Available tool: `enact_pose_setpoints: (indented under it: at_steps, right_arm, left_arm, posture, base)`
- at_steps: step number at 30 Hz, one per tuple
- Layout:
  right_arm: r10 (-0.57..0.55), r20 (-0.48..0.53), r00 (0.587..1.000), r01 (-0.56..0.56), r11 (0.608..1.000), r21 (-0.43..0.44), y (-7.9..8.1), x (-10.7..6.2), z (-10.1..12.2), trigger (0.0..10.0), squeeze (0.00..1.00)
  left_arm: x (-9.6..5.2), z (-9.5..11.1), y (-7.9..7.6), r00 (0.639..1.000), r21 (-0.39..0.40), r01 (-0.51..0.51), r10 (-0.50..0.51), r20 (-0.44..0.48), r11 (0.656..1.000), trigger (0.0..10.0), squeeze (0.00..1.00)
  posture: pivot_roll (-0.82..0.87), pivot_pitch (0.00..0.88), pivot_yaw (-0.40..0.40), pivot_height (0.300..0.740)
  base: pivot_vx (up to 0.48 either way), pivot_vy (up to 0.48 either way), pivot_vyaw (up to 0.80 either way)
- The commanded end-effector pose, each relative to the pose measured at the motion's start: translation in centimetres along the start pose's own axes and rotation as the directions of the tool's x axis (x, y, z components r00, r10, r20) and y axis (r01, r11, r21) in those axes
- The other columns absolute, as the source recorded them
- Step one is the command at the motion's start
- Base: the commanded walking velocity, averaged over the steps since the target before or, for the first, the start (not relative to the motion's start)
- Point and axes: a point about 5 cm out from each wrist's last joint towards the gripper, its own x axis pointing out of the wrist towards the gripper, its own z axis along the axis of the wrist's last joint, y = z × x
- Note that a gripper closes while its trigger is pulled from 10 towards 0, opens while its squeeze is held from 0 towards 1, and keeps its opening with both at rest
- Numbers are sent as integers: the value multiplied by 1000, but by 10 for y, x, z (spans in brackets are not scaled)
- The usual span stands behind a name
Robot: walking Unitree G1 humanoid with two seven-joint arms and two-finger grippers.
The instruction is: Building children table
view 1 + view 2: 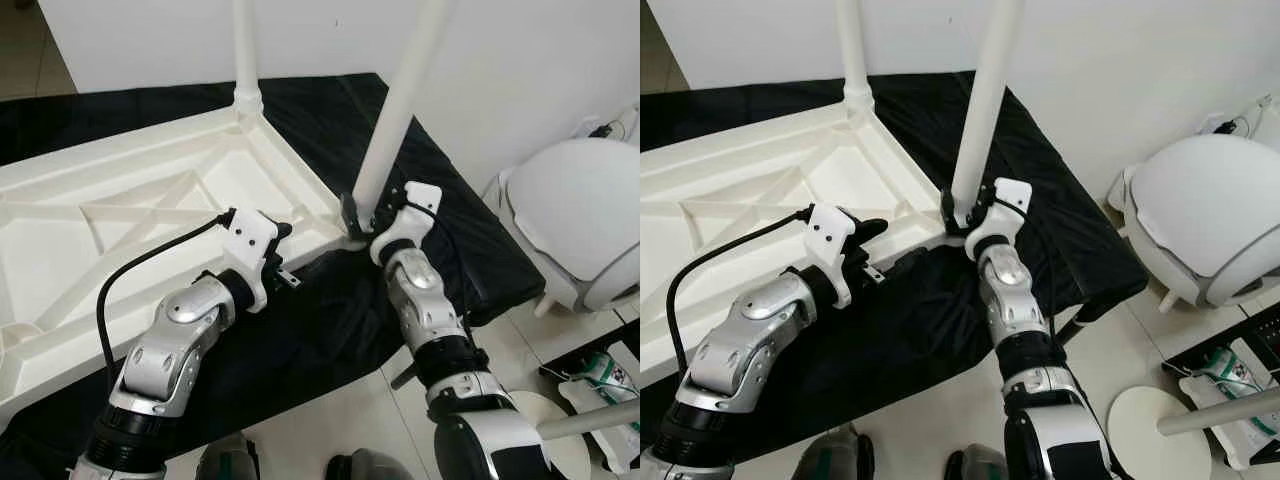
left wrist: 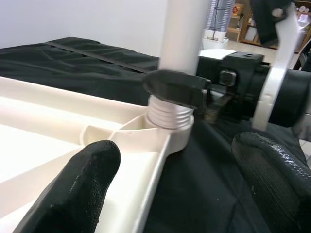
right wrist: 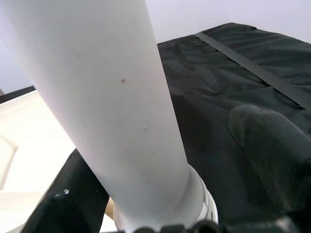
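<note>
A white plastic table top (image 1: 120,200) lies upside down on a black cloth (image 1: 330,320). One white leg (image 1: 245,50) stands in its far corner. A second leg (image 1: 400,100) stands in the near right corner socket, with white thread (image 2: 167,114) showing above the socket. My right gripper (image 1: 358,218) is open around this leg's base. One of its fingers (image 3: 73,194) touches the leg, and the other finger (image 3: 272,145) stands apart from it. My left gripper (image 1: 288,258) is open at the table's near rim, left of that corner, holding nothing.
The black cloth covers a low platform that ends just right of the corner. A white rounded seat (image 1: 580,220) stands on the tiled floor at the right. A white round base (image 1: 560,440) and packaged parts (image 1: 610,375) lie on the floor nearby. A white wall is behind.
</note>
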Motion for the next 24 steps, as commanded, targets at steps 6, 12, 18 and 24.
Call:
enact_pose_setpoints:
  at_steps: [6, 12, 18, 24]
  right_arm:
    - [44, 67, 997, -44, 999, 6, -20, 7, 18, 10000, 0]
    - [31, 64, 997, -31, 999, -10, -44, 21, 29, 10000, 0]
    - [59, 78, 995, -60, 998, 13, -48, 29, 36, 10000, 0]
    - [125, 75, 989, -128, 991, 38, -36, 35, 35, 10000, 0]
  left_arm:
    - [2, 5, 0, 1000, 10, -12, 12, 12, 1000, 10000, 0]
    - [3, 7, 1, 1000, 13, -9, 9, 17, 1000, 10000, 0]
    - [6, 11, 4, 999, 32, -46, 45, 31, 998, 10000, 0]
    - [13, 16, 9, 992, 36, -115, 113, 55, 993, 10000, 0]
  posture:
    - [15, 0, -46, 740]
    - [18, 15, -40, 740]
    - [25, 28, -32, 740]
    - [33, 38, -35, 740]
  base:
    - [0, 0, 0]
    - [0, 0, 0]
    - [0, 0, 0]
    - [0, 0, 0]
